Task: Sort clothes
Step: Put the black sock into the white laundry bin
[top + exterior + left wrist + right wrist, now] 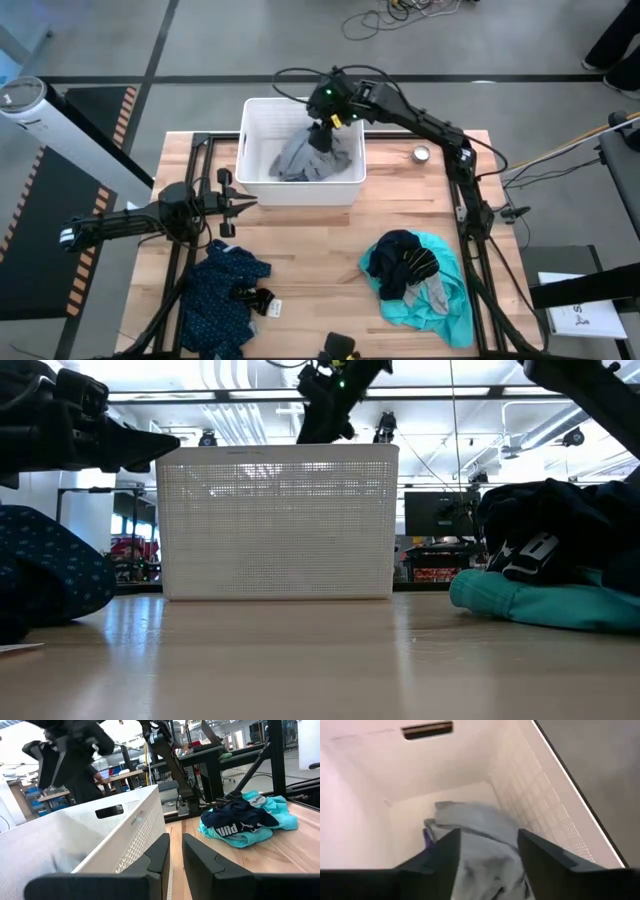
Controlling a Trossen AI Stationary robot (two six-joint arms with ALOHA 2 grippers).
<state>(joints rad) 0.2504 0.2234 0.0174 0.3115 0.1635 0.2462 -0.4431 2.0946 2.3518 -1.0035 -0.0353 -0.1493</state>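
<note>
Spread-fingered, right gripper hangs over grey garment in basket.

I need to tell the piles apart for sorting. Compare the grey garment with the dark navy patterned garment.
The grey garment lies inside the white basket, under the right claw; the dark navy patterned garment lies on the bare table, near the left arm. The grey one is plain and pale; the navy one is dark with small dots. The navy one looks more spread out. Both are soft, crumpled fabric, and neither is gripped.
</note>
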